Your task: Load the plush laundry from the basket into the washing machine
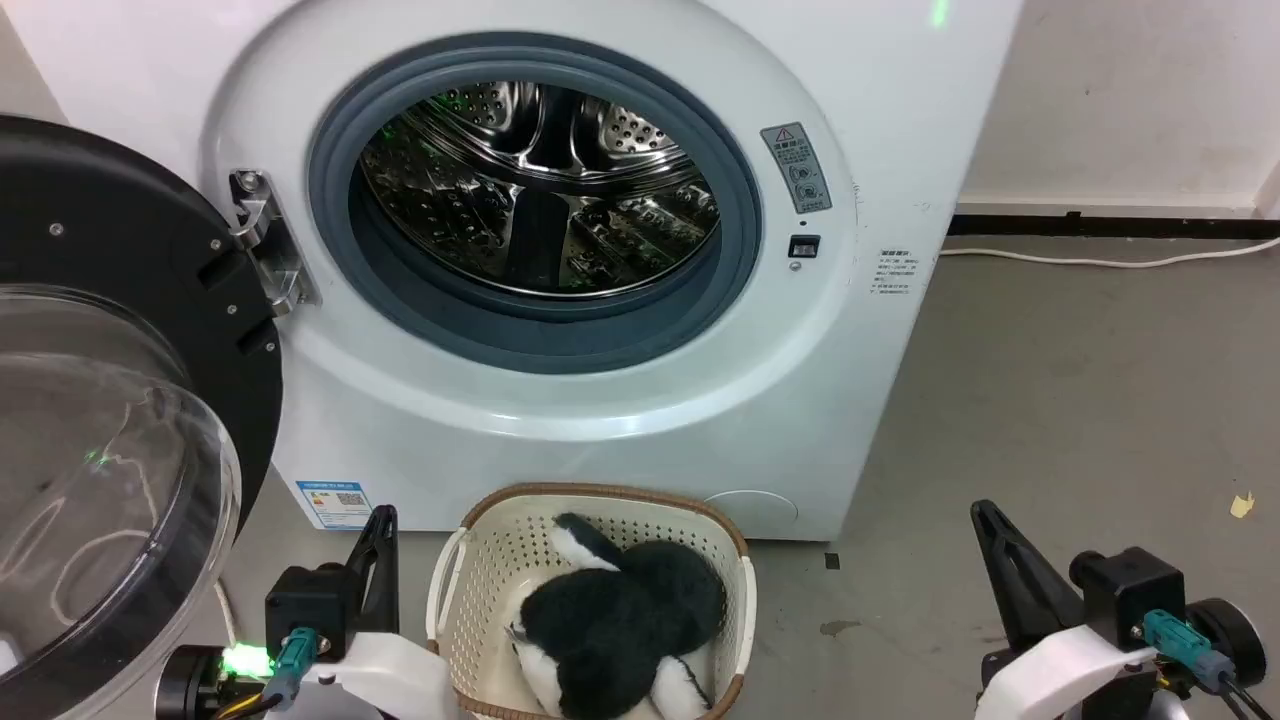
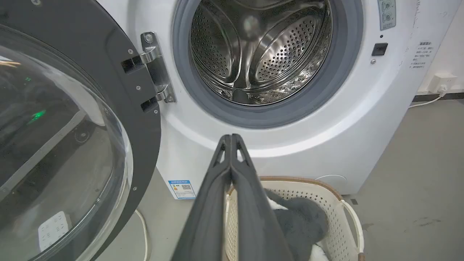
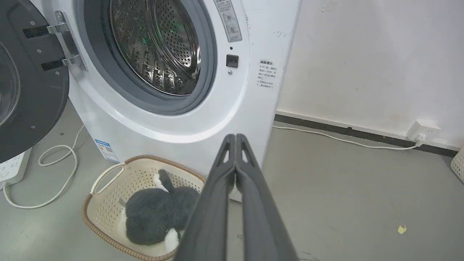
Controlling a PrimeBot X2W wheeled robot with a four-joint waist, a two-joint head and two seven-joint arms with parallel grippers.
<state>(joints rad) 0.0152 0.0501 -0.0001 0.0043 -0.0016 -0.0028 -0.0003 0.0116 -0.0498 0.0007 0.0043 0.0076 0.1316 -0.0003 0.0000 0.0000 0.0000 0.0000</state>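
Note:
The black-and-white plush laundry point(image 1: 615, 625) lies curled inside the cream basket point(image 1: 480, 560), which stands on the floor right in front of the washing machine point(image 1: 560, 400). The porthole is open and the steel drum point(image 1: 540, 190) looks bare. The black-rimmed domed door point(image 1: 110, 420) is swung wide to the left. My left gripper point(image 1: 383, 515) hovers just left of the basket, fingers pressed together and holding nothing; the left wrist view shows it point(image 2: 231, 137) above the basket point(image 2: 340, 224). My right gripper point(image 1: 982, 510) is shut and empty, well right of the basket.
A white cable point(image 3: 58, 170) loops on the floor left of the machine beside a power strip point(image 3: 12, 168). Another cable point(image 3: 344, 139) runs along the wall to a socket point(image 3: 422, 130). A yellow scrap point(image 1: 1242, 505) lies on the grey floor at right.

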